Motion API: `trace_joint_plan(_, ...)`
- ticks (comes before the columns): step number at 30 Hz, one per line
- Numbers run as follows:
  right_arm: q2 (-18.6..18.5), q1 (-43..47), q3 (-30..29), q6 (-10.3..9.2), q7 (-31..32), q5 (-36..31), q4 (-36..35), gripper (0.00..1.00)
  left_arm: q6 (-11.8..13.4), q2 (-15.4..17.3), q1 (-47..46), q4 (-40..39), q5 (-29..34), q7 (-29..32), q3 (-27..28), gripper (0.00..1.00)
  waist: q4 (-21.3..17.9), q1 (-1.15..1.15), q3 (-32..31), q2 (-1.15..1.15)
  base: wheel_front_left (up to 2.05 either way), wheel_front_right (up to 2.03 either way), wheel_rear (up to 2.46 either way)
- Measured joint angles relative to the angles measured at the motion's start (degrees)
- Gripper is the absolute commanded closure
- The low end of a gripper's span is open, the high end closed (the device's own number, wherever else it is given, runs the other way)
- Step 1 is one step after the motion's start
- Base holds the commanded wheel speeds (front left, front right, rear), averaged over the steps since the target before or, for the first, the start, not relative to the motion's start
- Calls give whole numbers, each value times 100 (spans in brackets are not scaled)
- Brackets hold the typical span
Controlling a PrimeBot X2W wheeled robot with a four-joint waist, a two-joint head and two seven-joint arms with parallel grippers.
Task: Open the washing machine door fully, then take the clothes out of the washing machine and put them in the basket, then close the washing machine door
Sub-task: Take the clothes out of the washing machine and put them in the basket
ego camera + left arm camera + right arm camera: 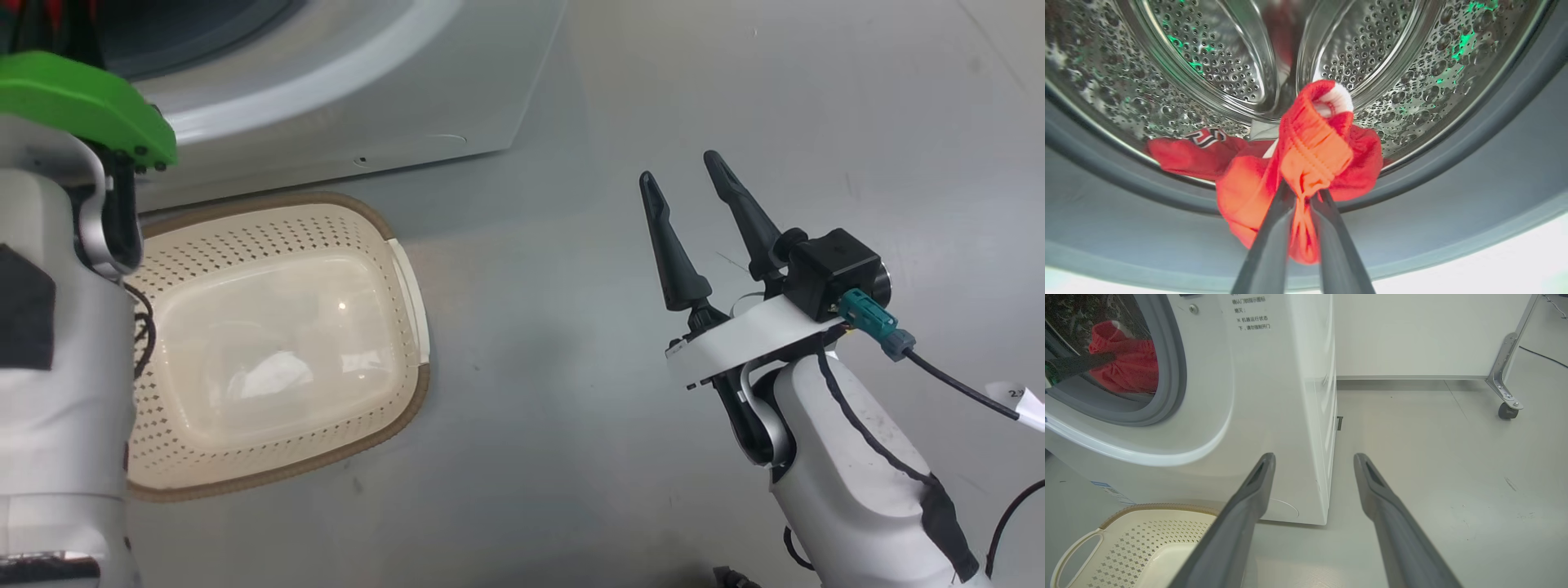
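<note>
The clothes, one red jersey, are bunched at the lower lip of the drum. A fold spills over onto the grey gasket, and the lettered part trails off to the left along the drum's edge. The left gripper has its fingers pinched tight on a ribbed, white-trimmed fold at the front of the bunch, with cloth squeezed out between and below them.

The step in hand looks like the pull-out. It would go best as a straight draw back through the opening and a little upward, so the hanging fold clears the gasket rather than dragging on it. Since the lettered part lies off to one side, a slow draw should let it follow without snagging on the lip.

The basket stands empty on the floor, close against the front bottom edge of the washing machine and below the opening. Once the jersey is clear, it needs only to come down over the basket's middle before the release.

The right gripper hangs over bare floor well to the right of the basket, its fingers spread wide and holding nothing.
</note>
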Motion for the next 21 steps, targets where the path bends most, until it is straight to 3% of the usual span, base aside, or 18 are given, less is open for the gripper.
trace_joint_plan(10,-4,309,-59,94,0,-92,207,0,-97,-211,707,-424,16,-880,-133,100,337,0,-566,0,0,0,0)
trace_joint_plan(21,-14,720,-153,144,0,-134,368,0,-112,-315,1226,-1308,167,-953,-182,100,614,0,-1251,0,0,0,0)
